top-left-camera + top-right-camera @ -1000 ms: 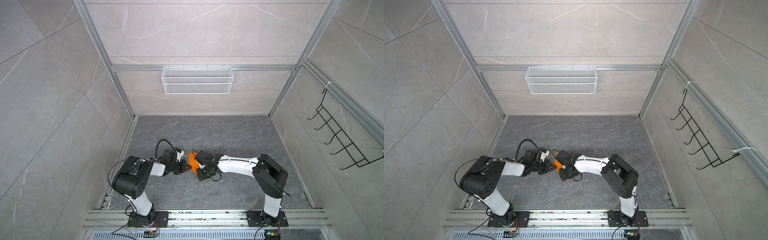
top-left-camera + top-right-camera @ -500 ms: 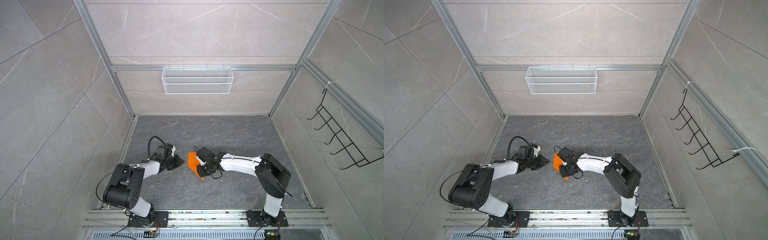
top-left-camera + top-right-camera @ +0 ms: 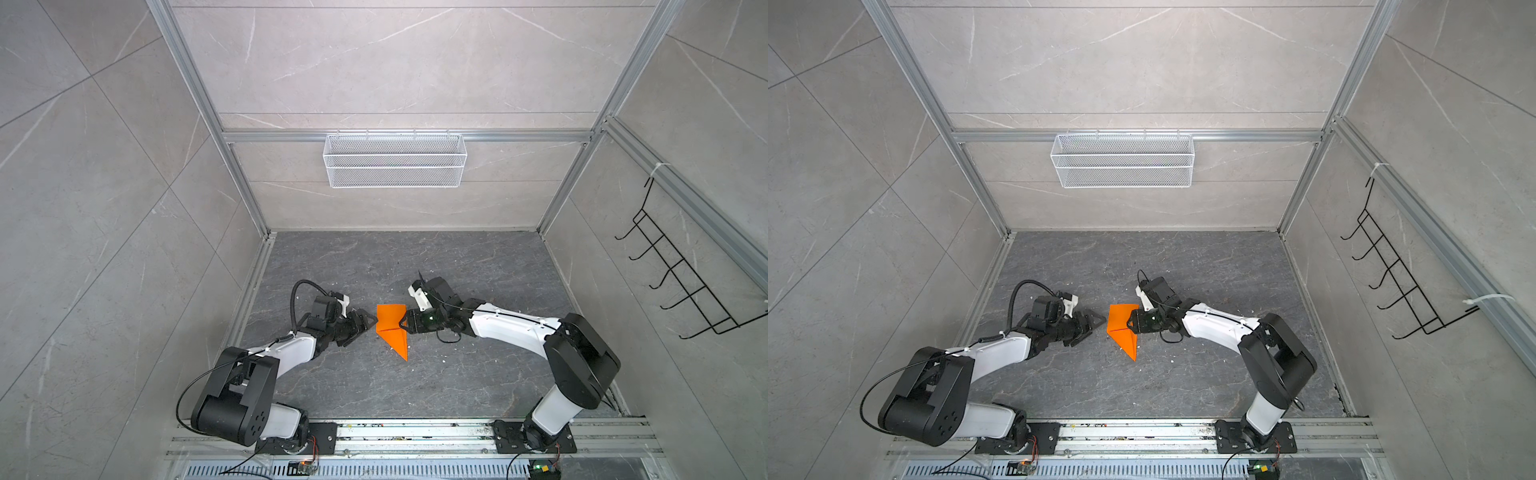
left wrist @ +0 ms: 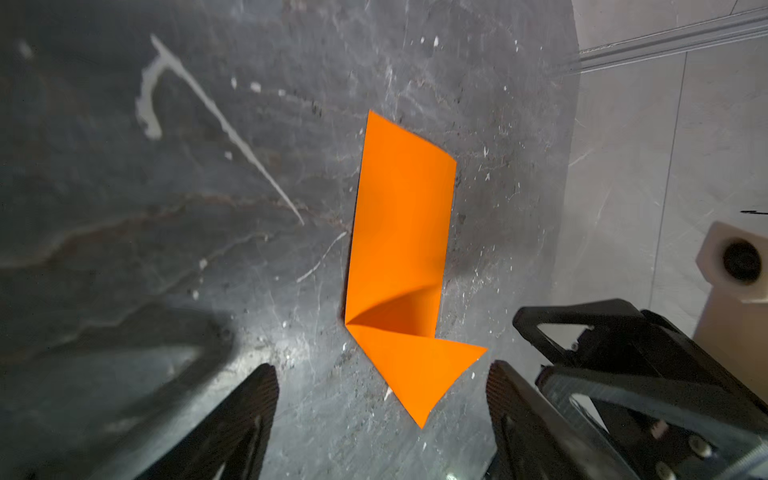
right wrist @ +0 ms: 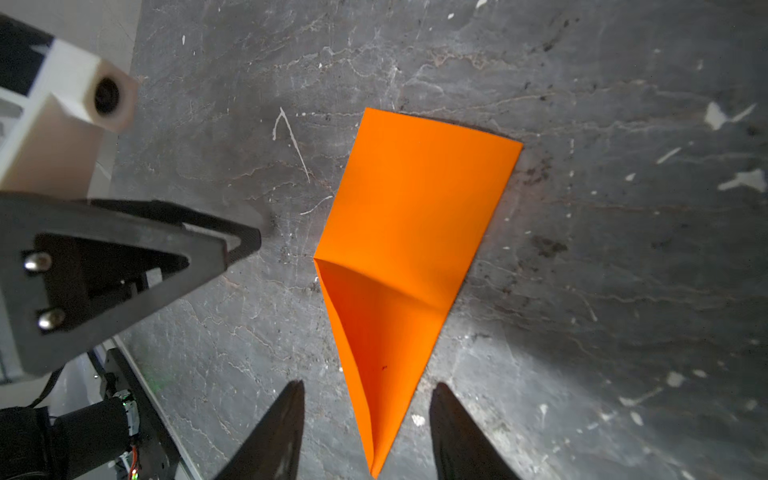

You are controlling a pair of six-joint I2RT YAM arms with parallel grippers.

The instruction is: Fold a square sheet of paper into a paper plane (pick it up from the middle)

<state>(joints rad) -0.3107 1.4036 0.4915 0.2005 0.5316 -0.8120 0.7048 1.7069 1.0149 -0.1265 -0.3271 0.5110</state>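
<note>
Item: orange sheet of paper (image 3: 390, 328), partly folded, one end squared, the other creased to a point. I see it resting on the dark stone tabletop (image 3: 436, 266), mid-floor, between both grippers. Left gripper (image 3: 369, 322): jaws spread, just beside the sheet's left edge, gripping nothing; in its wrist view a folded corner comes close to one finger (image 4: 511, 399). Right gripper (image 3: 402, 326): jaws spread at the right edge; in its wrist view the pointed end shows between the fingers (image 5: 286, 428), unpinched.
</note>
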